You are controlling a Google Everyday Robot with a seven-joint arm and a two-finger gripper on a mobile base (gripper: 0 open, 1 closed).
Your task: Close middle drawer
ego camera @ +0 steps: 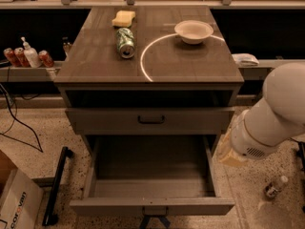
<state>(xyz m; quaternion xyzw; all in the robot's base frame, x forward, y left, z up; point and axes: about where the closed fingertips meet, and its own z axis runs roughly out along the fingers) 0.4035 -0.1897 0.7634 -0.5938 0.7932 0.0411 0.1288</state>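
The middle drawer is pulled far out at the bottom of the grey-brown cabinet. It is a deep bare box, and its flat front with a small dark handle faces me at the lower edge. Above it is the taller drawer front with a bar handle, under a dark gap below the tabletop. My white arm comes in from the right. My gripper shows only as a tan end beside the open drawer's right wall, near its back, apart from the front.
The tabletop holds a lying green can, a yellow sponge and a white bowl. Cans and a bottle stand on the left shelf. A cardboard box and a black bar lie left, and a small bottle lies right.
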